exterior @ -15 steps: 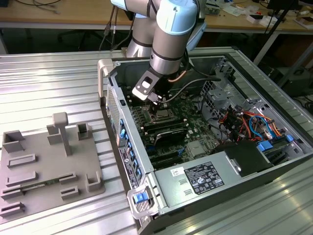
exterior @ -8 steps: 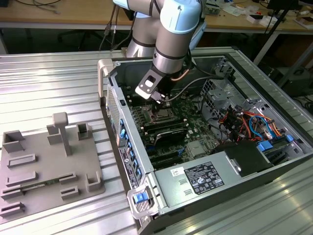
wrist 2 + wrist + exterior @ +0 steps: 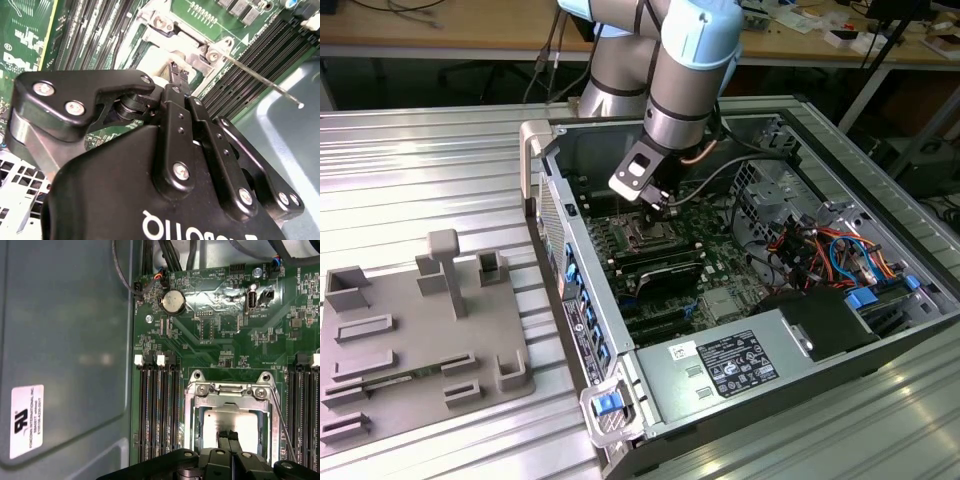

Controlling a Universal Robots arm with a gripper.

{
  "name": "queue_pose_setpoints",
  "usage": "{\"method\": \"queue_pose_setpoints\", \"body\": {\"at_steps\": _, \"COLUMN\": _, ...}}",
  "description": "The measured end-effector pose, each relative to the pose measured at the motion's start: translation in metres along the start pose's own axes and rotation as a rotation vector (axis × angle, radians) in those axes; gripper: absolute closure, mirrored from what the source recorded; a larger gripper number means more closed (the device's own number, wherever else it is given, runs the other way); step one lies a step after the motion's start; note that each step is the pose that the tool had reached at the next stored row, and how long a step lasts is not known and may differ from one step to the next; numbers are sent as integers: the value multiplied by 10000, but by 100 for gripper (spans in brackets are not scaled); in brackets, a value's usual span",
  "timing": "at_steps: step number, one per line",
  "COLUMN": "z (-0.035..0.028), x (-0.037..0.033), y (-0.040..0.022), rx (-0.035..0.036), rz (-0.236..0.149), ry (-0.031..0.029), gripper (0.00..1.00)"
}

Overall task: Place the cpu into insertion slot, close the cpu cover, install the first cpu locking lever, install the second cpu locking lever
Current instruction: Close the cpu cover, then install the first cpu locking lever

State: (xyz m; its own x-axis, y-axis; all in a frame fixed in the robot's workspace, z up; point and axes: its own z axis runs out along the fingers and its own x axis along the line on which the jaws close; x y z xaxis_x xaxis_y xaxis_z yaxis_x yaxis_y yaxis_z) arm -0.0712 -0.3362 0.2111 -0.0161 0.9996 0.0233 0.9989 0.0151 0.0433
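Desk (image 3: 420,170) holds an open case (image 3: 595,150) at 3 o'clock, where gripper (image 3: 228,436) jaws, pinched narrow, hang over the cpu (image 3: 207,427); off-centre pressure could tilt it, leaving it badly seated.

Green motherboard (image 3: 225,340), fine pale traces. Bright silver cpu cover (image 3: 191,410); pale grey-silver cpu (image 3: 215,422). Black memory slots (image 3: 155,410), white latches (image 3: 139,360). Black gripper (image 3: 178,72), silver screws. Silver arm (image 3: 695,40), light-blue cap. Grey ribbed table (image 3: 420,170).

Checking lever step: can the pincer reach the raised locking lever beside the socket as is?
Likely yes. The pincer sits just above the cpu cover, and the locking lever stands raised right beside it in the second wrist view, with nothing between them.
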Motion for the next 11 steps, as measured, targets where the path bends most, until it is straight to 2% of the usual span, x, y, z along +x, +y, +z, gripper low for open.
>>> {"method": "queue_pose_setpoints", "body": {"at_steps": 11, "z": 0, "x": 0, "y": 5, "rx": 0, "rz": 0, "ry": 0, "gripper": 89}}
